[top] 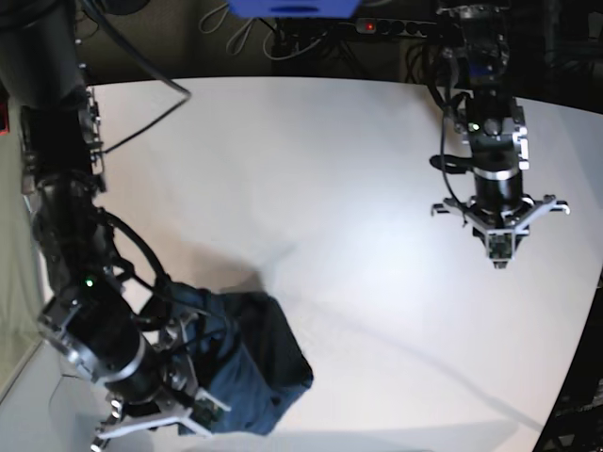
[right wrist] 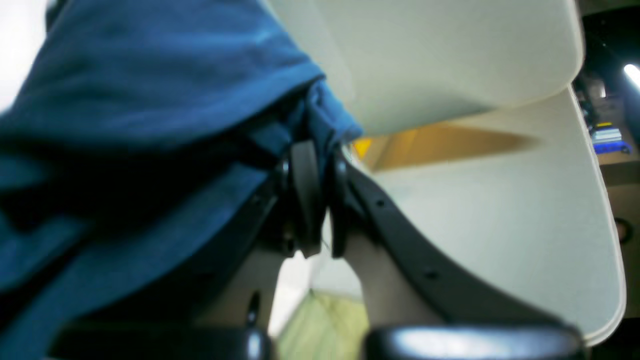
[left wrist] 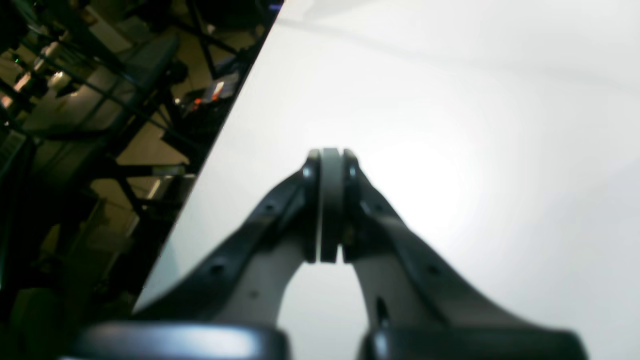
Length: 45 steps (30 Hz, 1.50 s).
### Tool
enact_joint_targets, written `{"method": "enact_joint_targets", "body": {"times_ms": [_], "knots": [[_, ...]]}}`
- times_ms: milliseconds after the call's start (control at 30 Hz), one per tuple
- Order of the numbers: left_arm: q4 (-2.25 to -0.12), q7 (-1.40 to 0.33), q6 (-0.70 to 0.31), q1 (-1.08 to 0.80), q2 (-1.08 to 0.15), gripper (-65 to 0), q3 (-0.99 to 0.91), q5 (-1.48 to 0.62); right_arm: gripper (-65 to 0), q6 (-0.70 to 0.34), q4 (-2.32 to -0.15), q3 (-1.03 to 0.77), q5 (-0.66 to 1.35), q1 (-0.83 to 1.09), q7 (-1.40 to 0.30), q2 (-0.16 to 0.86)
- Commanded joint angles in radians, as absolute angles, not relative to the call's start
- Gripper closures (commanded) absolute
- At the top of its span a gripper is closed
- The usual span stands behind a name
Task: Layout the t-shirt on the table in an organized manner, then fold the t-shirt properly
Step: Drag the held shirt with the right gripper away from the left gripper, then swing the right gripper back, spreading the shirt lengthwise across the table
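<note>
1. Near the front-left corner of the table [top: 358, 188], as the base view shows it, the right arm reaches down from the upper left, bends along the table's left edge, and ends with its wrist high over the surface.
2. At that wrist, the right gripper [right wrist: 320, 155] has its two dark fingers pressed nearly together on a fold of the t-shirt [right wrist: 150, 100]; in the right wrist view blue cloth bunches between the tips and drapes over the left finger.
3. Most of the t-shirt lies crumpled in a dark heap on the table just beside the right wrist, one lobe spreading toward the table's middle and front edge.
4. Cloth near the pinch is lifted and gathered rather than flat; the shirt is not laid out.
5. Past the right gripper, the right wrist view shows the white tabletop's curved edge and a green panel [right wrist: 325, 320] low in the frame.
6. At the far-right side of the base view, the left arm comes down from the top, its wrist pointing toward the table and well apart from the shirt.
7. The left gripper [left wrist: 330, 155] has its pads pressed flat together with nothing between them, hanging over bare white tabletop close to the table's edge.
</note>
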<state>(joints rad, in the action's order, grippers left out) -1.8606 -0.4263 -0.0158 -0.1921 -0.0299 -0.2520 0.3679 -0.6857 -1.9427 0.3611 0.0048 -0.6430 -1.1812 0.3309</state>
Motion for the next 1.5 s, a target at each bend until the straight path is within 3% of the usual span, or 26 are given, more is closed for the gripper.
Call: {"method": "enact_joint_targets", "body": {"times_ms": [0,100,233,367,600,767,933,1100,1267,1467], "knots": [[-1.88,-0.4,-0.004,-0.182,-0.036,-0.5,-0.254,0.377,0.0,-0.676,-1.952,0.372,-0.001,-0.659,-1.17,0.358],[-1.879,-0.4,-0.004,-0.18,-0.036,-0.5,-0.254,0.377,0.0,-0.661,-1.946,0.397,-0.007,-0.654,-1.168,0.412],[-1.879,-0.4,-0.004,-0.176,-0.031,-0.5,-0.245,0.377,0.0,-0.601,-1.962,0.363,-0.108,-0.687,-1.175,0.375],[-1.876,-0.4,-0.004,-0.176,-0.028,-0.5,-0.245,0.377,0.0,-0.698,-2.028,0.397,-0.111,-0.627,-1.213,0.338],[-1.877,-0.4,-0.004,-0.179,-0.036,-0.5,-0.249,0.375,0.0,-0.698,-1.977,0.496,-0.3,-0.435,-1.152,0.344],[-1.874,-0.4,-0.004,-0.179,-0.036,-0.5,-0.245,0.375,0.0,-0.694,-1.962,0.274,-0.51,-0.403,-1.024,0.188],[-1.873,-0.4,-0.004,-0.177,-0.028,-0.5,-0.245,0.375,0.0,-0.627,-1.965,0.042,-0.587,-0.421,-0.905,0.007],[-1.873,-0.4,-0.004,-0.177,-0.03,-0.5,-0.245,0.375,0.0,-0.694,-1.988,0.079,-0.588,-0.372,-0.886,0.022],[-1.871,-0.4,-0.004,-0.177,-0.03,-0.5,-0.245,0.375,0.0,-0.443,-1.991,0.013,-0.587,-0.424,-0.888,-0.016],[-1.871,-0.4,-0.004,-0.176,-0.028,-0.5,-0.245,0.375,0.0,-0.484,-1.991,0.036,-0.582,-0.461,-0.886,-0.053]]}}
